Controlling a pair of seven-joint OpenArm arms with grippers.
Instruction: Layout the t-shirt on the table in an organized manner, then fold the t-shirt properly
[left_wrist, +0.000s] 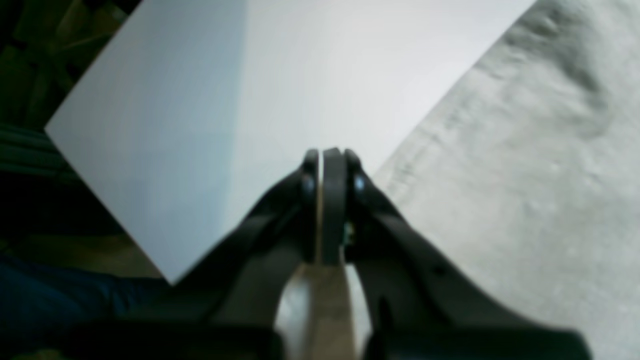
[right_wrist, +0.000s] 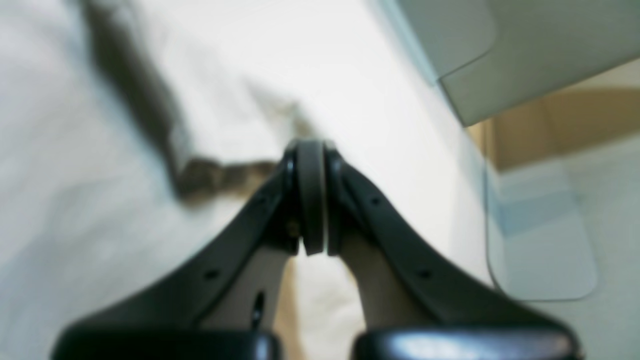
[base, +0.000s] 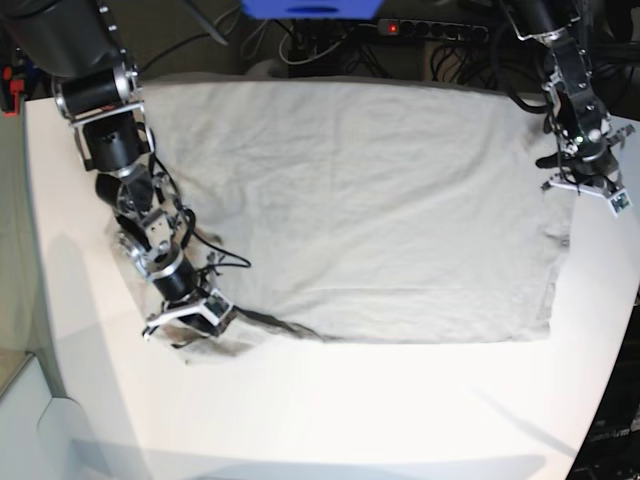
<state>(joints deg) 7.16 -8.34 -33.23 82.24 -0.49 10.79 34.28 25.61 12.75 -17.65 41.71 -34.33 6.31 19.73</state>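
The t-shirt lies spread wide and mostly flat across the white desk, its cloth lightly wrinkled. Its near left corner is bunched up, with a darker strip of fabric showing along the lower edge there. The right hand is down at that crumpled corner, right on the cloth, its black arm reaching in from the upper left. The left hand is over by the shirt's far right edge, beside the fabric. A black power strip with a red switch sits behind the desk.
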